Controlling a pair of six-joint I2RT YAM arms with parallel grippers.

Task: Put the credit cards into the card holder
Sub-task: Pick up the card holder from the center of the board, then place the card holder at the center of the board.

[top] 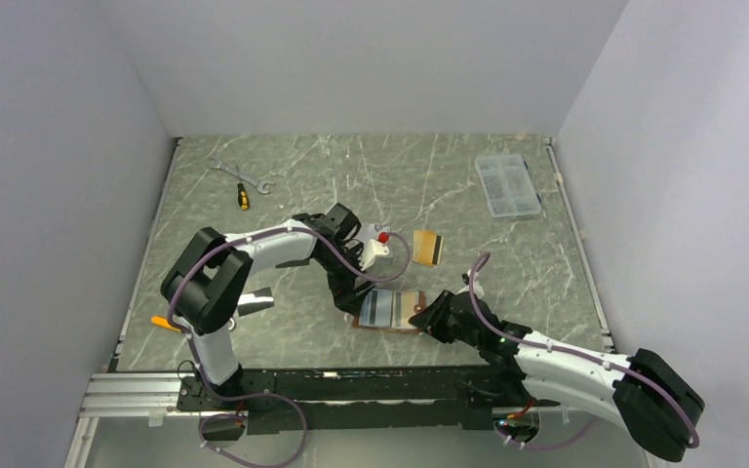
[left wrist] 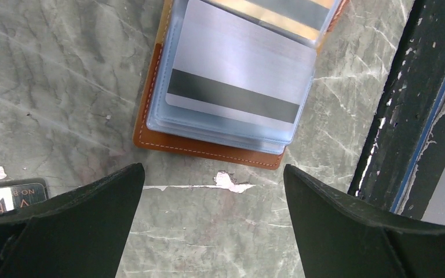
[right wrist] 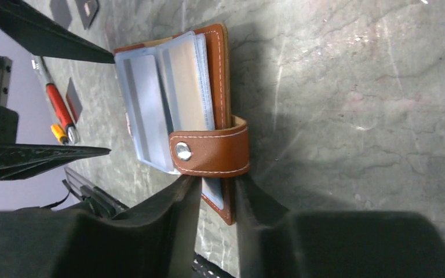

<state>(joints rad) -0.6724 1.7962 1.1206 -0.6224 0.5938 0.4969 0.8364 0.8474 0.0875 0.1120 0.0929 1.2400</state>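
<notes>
Left claw (left wrist: pixel 211 171) spread wide, right claw (right wrist: pixel 217 185) pinched narrow, arms converging

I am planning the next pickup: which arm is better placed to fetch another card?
Left. The left hand is open and empty, with a black card on the table just beside it. The right hand seems to pinch the edge of the card holder, steadying it.

Stitched leather card holder (right wrist: pixel 221 63), glossy plastic sleeves (left wrist: pixel 226 132), brushed silvery card (left wrist: pixel 237 66), marbled tabletop (left wrist: pixel 64 87)
</notes>
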